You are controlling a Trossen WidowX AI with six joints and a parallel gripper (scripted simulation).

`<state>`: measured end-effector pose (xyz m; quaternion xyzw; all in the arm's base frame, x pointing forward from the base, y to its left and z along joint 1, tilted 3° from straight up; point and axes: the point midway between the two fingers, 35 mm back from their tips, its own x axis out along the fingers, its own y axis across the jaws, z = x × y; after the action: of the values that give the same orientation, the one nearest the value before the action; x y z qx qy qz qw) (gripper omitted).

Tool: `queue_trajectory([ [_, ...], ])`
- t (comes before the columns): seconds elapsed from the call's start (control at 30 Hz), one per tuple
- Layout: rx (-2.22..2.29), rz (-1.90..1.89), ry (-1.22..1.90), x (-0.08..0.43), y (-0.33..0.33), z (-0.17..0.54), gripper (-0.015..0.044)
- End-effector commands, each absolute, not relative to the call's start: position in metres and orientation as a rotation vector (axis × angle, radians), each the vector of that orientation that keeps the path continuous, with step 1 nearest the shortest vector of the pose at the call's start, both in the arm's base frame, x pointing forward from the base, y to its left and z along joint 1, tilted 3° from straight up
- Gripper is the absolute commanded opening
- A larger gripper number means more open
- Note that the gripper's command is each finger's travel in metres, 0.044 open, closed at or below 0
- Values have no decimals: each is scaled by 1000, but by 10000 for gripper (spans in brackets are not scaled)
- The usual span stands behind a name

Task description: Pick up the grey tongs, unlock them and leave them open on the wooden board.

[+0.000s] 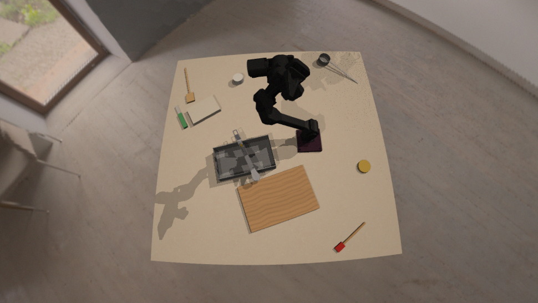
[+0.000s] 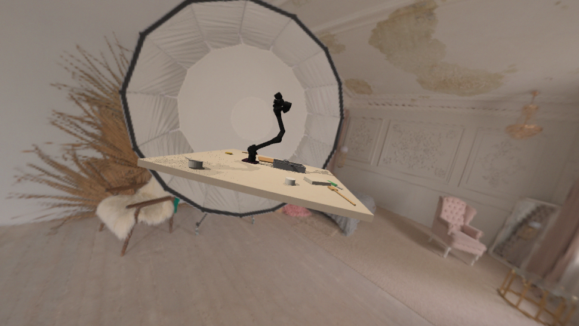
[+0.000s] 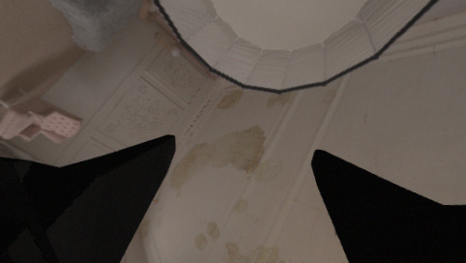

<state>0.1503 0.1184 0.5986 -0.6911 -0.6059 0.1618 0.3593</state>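
On the beige table [image 1: 350,210], grey tongs [image 1: 246,156] lie untouched across the roasting tin [image 1: 220,165]; the gripper [image 3: 242,160], released and raised, must descend to grasp them.

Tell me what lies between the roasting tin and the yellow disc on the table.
Top view: between the roasting tin and the yellow disc sit the arm's dark base plate and the wooden board's upper corner; otherwise bare table.

You can't make out the tongs [image 2: 288,162] in the exterior view, too small above the roasting tin [image 2: 289,165]
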Motion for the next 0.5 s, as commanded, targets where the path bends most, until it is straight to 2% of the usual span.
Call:
queue_trajectory([
  [0.0, -1791, 404, -1561, 149, 118, 599, 374],
  [0.13, -1913, 233, -1538, 136, 108, 607, 269],
  [0.17, -1963, 163, -1527, 130, 105, 609, 260],
  [0.47, -2424, -447, -1414, 75, 114, 616, 260],
])
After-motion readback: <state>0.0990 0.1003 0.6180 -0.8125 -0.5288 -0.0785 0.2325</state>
